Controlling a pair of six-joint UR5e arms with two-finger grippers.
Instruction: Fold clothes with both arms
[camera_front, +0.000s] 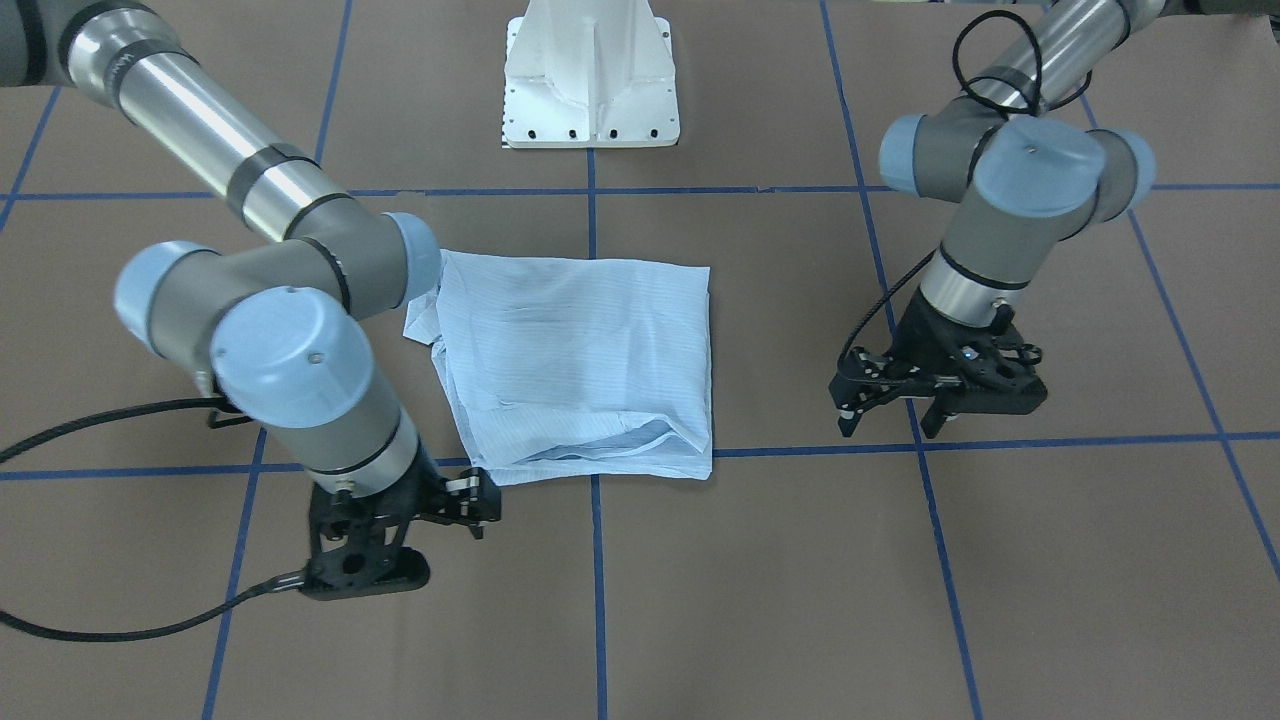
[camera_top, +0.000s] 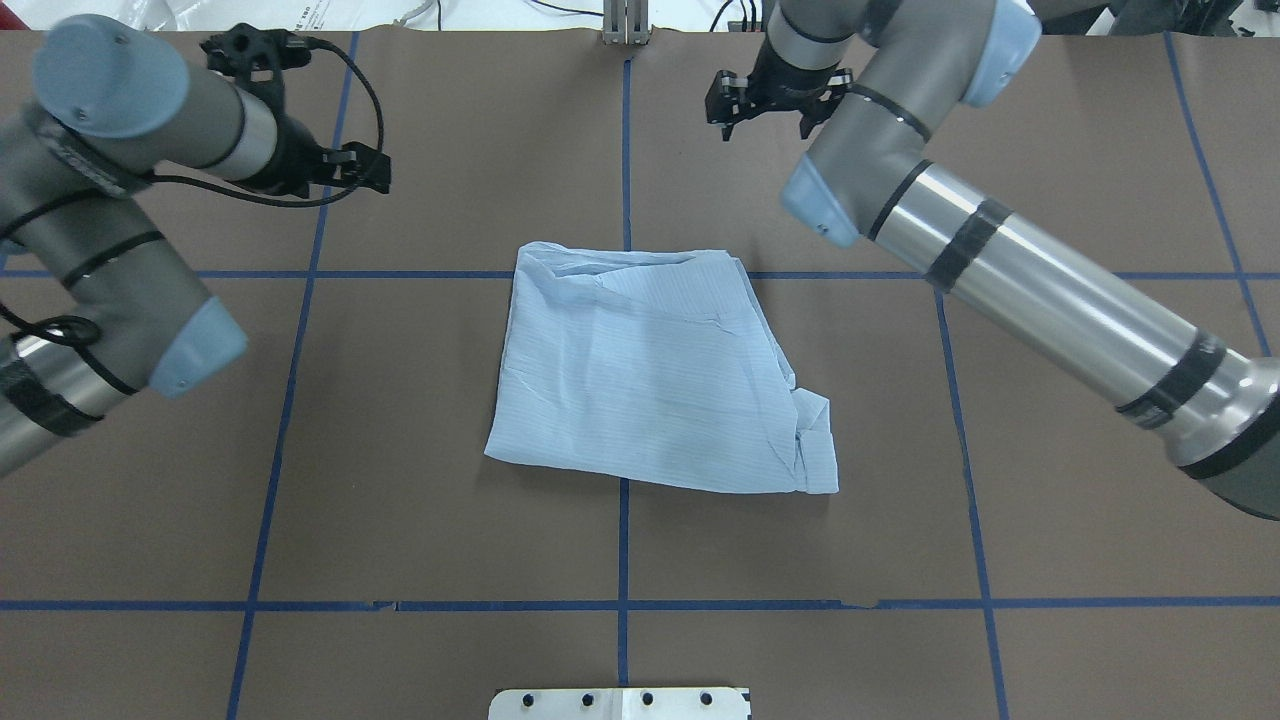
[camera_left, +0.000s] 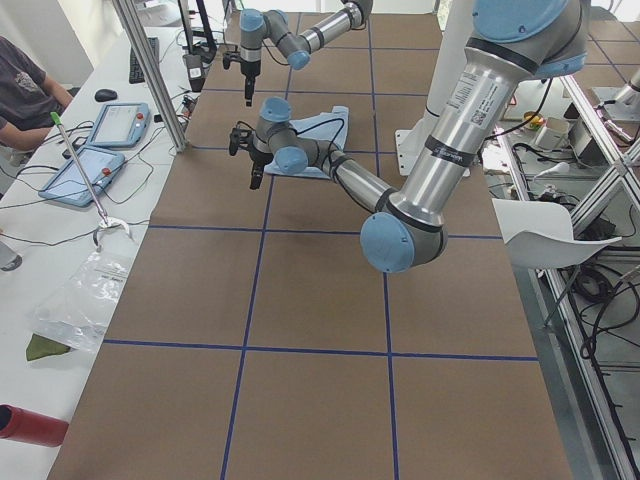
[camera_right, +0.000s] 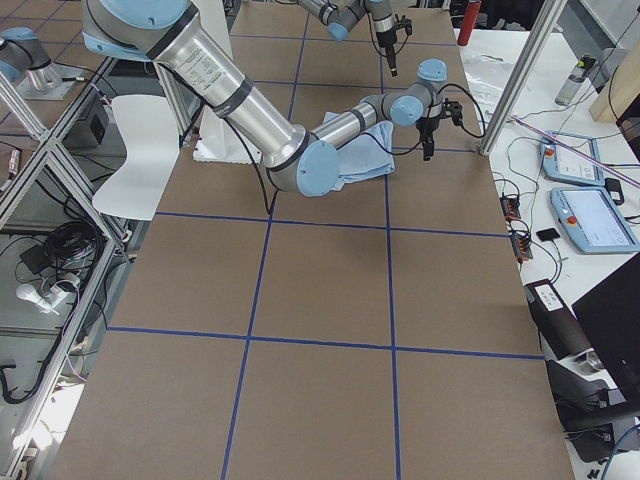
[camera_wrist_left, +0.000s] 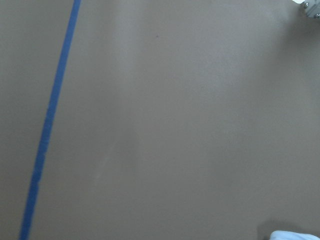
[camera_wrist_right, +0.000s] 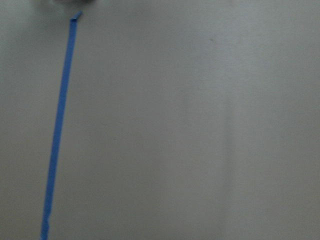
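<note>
Hovering wide open and empty: left hand (camera_front: 892, 428), right hand (camera_top: 763, 128)
Shirt (camera_top: 650, 370) lies folded in the middle of the surface (camera_top: 400, 520), between them; pinching only its top layer or the loose flap (camera_top: 815, 440) could drag the folds apart

a white pedestal base (camera_front: 590, 80) stands on the brown, blue-taped table (camera_front: 760, 560).

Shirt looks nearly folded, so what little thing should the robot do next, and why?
Probably move the right gripper over to the cuff poking out at a corner of the shirt and tuck it under. Both that gripper and the left gripper are open, empty and clear of the cloth, and the rest lies as a fairly neat square.
</note>
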